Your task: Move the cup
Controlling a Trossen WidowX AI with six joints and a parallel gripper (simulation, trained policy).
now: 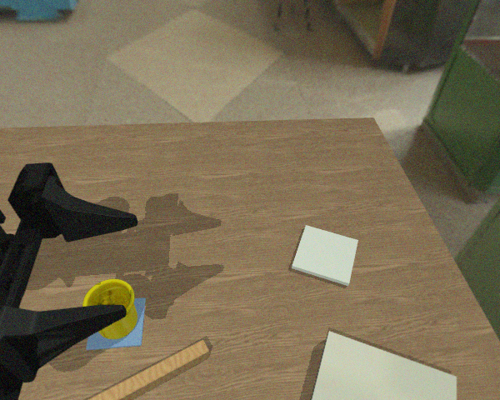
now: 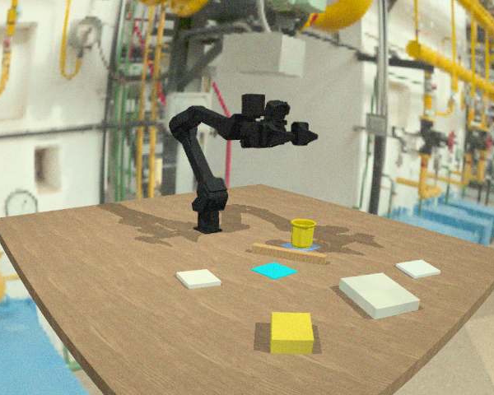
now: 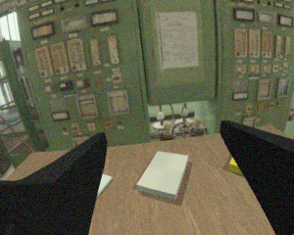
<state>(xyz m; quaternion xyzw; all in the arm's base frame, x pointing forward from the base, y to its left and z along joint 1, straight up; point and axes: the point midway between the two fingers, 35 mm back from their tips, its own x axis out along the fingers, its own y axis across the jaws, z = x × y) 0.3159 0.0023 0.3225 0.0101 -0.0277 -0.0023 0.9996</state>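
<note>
The yellow cup (image 1: 117,329) (image 2: 302,234) stands upright on the blue pad (image 1: 137,337) (image 2: 314,247). Small dark shapes show inside it in the top view, too unclear to tell as marbles. The cyan pad (image 2: 274,270) lies bare on the table, beyond the wooden bar from the cup. My gripper (image 1: 130,265) (image 2: 304,136) (image 3: 165,132) is open and empty, held level high above the table and well above the cup. In the top view one finger covers part of the cup. Neither the cup nor the pads show in the wrist view.
A wooden bar (image 1: 151,372) (image 2: 287,253) lies close to the blue pad, between the two pads. A thick white block (image 1: 383,370) (image 2: 379,293) (image 3: 164,173), two thin white tiles (image 1: 325,255) (image 2: 417,268) (image 2: 198,278) and a yellow block (image 2: 291,329) (image 3: 235,166) lie farther out.
</note>
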